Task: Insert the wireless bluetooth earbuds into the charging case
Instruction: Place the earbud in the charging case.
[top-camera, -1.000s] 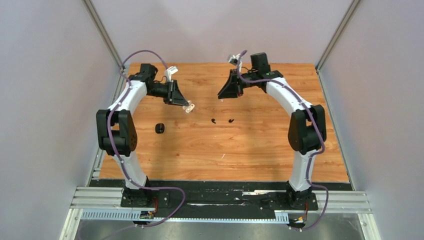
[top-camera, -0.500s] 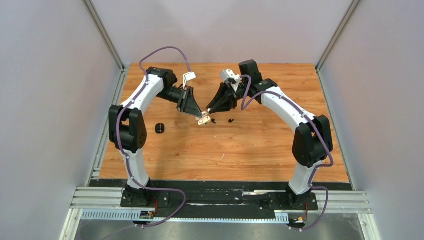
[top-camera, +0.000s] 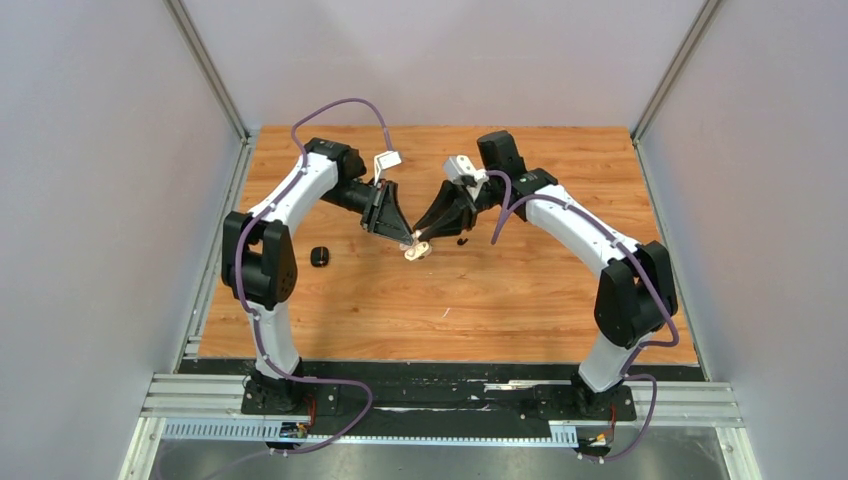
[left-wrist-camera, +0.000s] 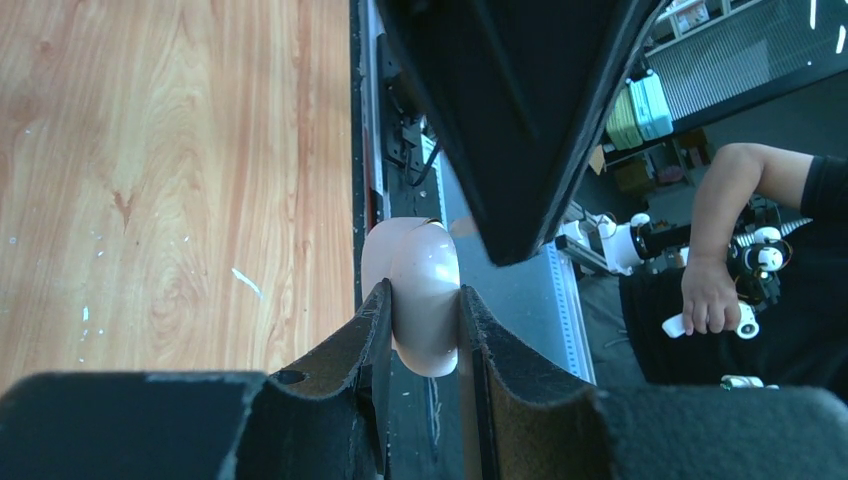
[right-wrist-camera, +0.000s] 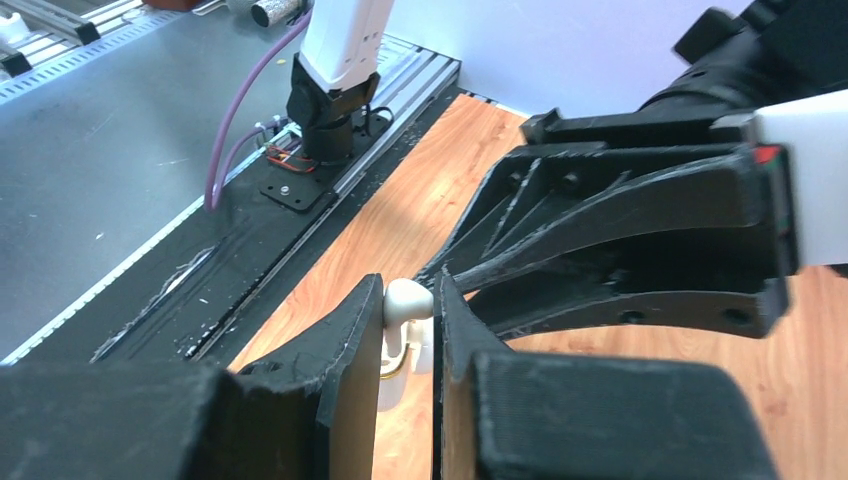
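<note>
the left pincer (top-camera: 408, 241) is closed narrowly on a pale case (left-wrist-camera: 425, 285), its two pads pressing the rounded shell from either side and holding it up off the tabletop (top-camera: 520, 300) near the middle. the right pincer (top-camera: 421, 236) is pinched nearly shut on a white earbud (right-wrist-camera: 404, 299), gripped by its rounded head. the two tips meet nose to nose. the earbud sits just above the case and a touch to the right arm's side. below the head something pale runs downward towards the case, but where bud ends and case begins i cannot tell. the coming move looks like a short push down by the right arm while the left arm holds. a black earbud (top-camera: 462, 241) and a black case (top-camera: 319, 257) lie on the wood, well apart.
</note>
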